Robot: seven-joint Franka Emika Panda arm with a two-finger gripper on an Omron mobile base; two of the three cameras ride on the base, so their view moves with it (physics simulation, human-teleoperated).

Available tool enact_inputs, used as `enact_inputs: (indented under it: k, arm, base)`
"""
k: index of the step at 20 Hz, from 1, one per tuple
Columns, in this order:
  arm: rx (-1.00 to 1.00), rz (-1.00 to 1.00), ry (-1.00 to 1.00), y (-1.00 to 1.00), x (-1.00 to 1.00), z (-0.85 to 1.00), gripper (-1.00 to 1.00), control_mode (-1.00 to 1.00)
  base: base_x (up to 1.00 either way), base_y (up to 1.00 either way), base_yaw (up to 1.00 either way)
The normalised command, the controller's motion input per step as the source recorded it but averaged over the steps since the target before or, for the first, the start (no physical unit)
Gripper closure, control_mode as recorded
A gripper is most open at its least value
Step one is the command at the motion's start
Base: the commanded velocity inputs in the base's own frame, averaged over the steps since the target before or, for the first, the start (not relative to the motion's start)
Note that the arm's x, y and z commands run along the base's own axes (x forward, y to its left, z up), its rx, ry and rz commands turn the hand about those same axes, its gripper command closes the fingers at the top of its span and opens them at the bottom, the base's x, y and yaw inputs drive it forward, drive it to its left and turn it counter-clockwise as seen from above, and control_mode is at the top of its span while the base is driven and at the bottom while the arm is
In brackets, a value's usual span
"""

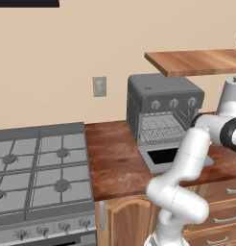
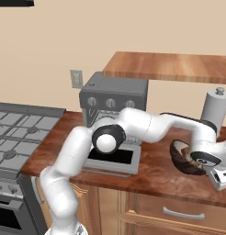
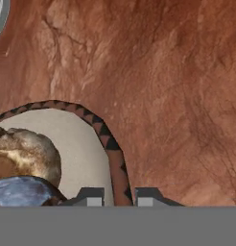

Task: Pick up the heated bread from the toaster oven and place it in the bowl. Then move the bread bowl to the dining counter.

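The gripper point(image 3: 119, 202) has its 2 fingertips pinched onto the rim of the bowl point(image 3: 115, 158), one tip inside the pale hollow and one outside on the patterned wall. The heated bread point(image 3: 26, 153) already lies in that bowl, a brown lump against the inner side; something bluish sits at the hand view's lower left that I cannot make out. From the right base view the bowl point(image 2: 181, 156) hangs tilted above the narrow reddish counter point(image 2: 151, 170) beside the white canister point(image 2: 216, 110), with the toaster oven point(image 2: 115, 98) further along, its door point(image 2: 110, 159) dropped flat and the rack bare.

So the step now looks like carrying the bowl away. I'd say the hold is thin, 1 edge only, so the lift should go on straight up and slowly, bringing the bowl level so the bread does not roll out. Clear the canister and the wooden shelf point(image 2: 170, 66) above before swinging, and keep the wrist steady while the base drives to the dining counter
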Motion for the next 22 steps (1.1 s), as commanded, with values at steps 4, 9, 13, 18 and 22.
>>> enact_inputs:
  k: [4,9,13,18,22]
  arm:
    - [-0.10,0.00,-0.21,0.59,-0.34,0.81,1.00,-1.00]
    - [-0.20,0.00,-0.29,0.65,-0.37,0.96,1.00,-1.00]
    - [-0.32,-0.09,-0.22,0.81,-0.20,0.74,1.00,-1.00]
    - [-0.26,-0.23,-0.03,1.00,0.00,0.43,1.00,-1.00]
    - [-0.04,-0.23,0.02,0.99,-0.13,0.62,1.00,-1.00]
  base:
    - [0.00,0.00,0.00]
    - [0.00,0.00,0.00]
    - [0.00,0.00,0.00]
    - [0.00,0.00,0.00]
    - [0.00,0.00,0.00]
